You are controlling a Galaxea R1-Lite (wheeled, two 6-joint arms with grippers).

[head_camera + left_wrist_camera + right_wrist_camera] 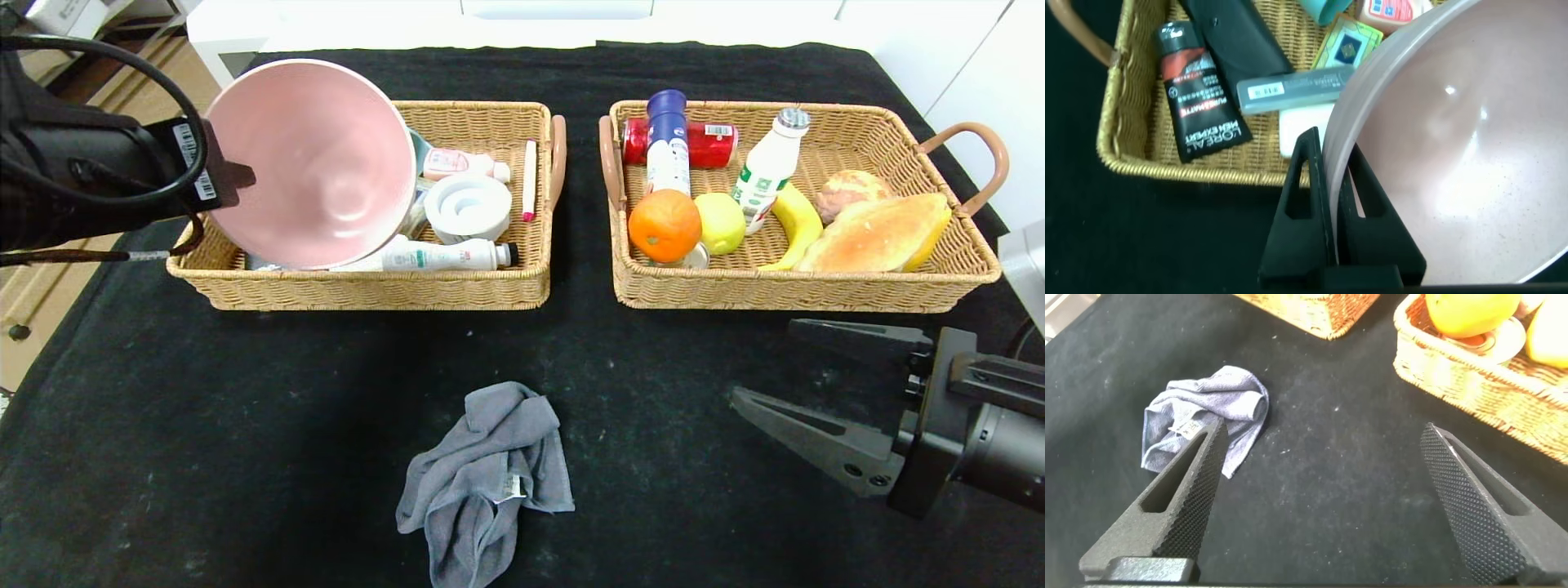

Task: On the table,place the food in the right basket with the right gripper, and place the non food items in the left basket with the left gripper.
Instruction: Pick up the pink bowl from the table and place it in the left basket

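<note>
My left gripper (pixel 233 175) is shut on the rim of the pale pink bowl (pixel 314 163) and holds it tilted above the left basket (pixel 359 290). The left wrist view shows the fingers (pixel 1333 151) pinching the bowl's rim (pixel 1454 122), one inside and one outside. The grey cloth (pixel 490 474) lies crumpled on the black table (pixel 245 449), front centre. My right gripper (pixel 763 359) is open and empty, low over the table in front of the right basket (pixel 963 269). That basket holds the orange (pixel 664 224), banana (pixel 796 224), croissant (pixel 878 237) and blue-capped bottle (pixel 668 147).
The left basket also holds tubes, a white ring-shaped item (pixel 468 208) and a black tube (pixel 1200 102). The right basket also holds a red can (pixel 709 144), a green fruit (pixel 720 222), a round bun (pixel 849 189) and a white drink bottle (pixel 767 167). White furniture stands behind the table.
</note>
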